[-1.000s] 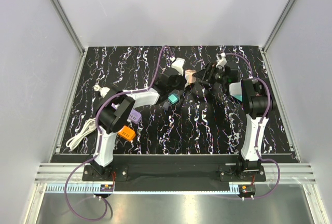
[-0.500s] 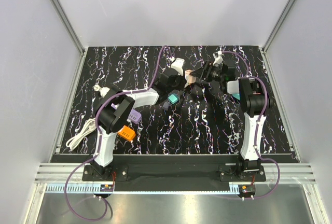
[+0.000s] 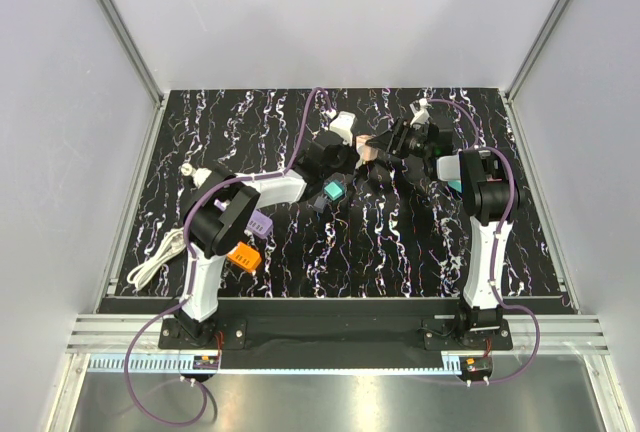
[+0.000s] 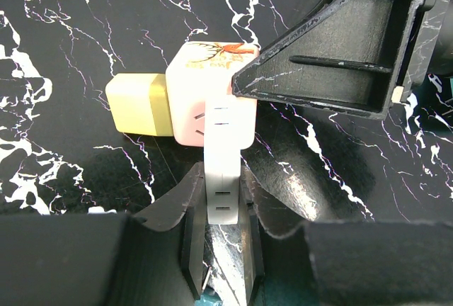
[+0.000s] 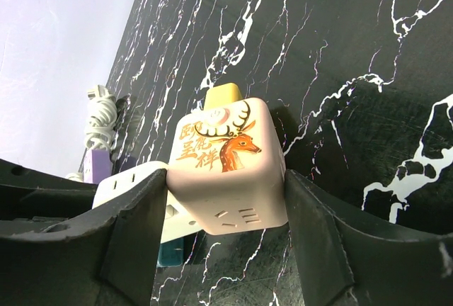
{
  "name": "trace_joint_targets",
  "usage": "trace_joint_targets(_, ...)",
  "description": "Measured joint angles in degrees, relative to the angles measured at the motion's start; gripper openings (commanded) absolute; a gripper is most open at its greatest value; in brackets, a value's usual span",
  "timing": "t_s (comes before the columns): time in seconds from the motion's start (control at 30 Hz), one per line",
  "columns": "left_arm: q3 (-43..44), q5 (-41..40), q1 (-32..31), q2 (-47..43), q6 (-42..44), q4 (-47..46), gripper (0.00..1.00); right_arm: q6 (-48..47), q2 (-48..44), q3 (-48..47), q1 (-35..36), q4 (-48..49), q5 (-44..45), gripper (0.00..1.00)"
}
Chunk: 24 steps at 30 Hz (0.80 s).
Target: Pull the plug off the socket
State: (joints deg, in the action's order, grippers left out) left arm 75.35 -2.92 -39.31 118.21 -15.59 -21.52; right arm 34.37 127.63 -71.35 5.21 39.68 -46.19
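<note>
A pink cube socket [image 5: 226, 171] with a deer picture is held up above the black marbled table; it also shows in the left wrist view [image 4: 202, 90] and the top view [image 3: 368, 146]. A white flat plug adapter [image 4: 223, 168] sticks out of one side of it and a yellow plug [image 4: 138, 104] out of another. My left gripper [image 4: 221, 207] is shut on the white adapter. My right gripper [image 5: 226, 217] is shut on the pink cube, one finger on each side. The yellow plug [image 5: 223, 97] is on the cube's far side in the right wrist view.
A teal block [image 3: 333, 191] lies just in front of the grippers. An orange piece [image 3: 244, 256] and a purple piece [image 3: 258, 224] lie by the left arm. A coiled white cable [image 3: 160, 257] is at the left edge. Walls close in the table.
My right gripper has moved a little toward the back and in around the pink cube. The left arm has stayed in place on the white adapter.
</note>
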Motion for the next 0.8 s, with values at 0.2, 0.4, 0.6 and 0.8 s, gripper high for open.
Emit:
trace_joint_targets(0.2,0.0,0.13,0.07,0.0,-0.07,0.0,0.0,-0.04,0.0,0.0,0.02,0.0,0.13,0.11)
trace_joint_targets(0.4,0.04,0.17,0.22,0.0,-0.87,0.04,0.0,-0.5,-0.24,0.31,0.35,-0.09,1.55,0.0)
trace_joint_targets(0.6,0.04,0.13,0.52,-0.39,-1.64,0.57,0.0,-2.86,-2.95,1.53,1.77,-2.8,6.67,0.0)
trace_joint_targets(0.8,0.04,-0.15,0.61,-1.03,-2.01,1.57,0.0,-4.44,-4.81,1.57,2.69,-6.43,9.81,0.0)
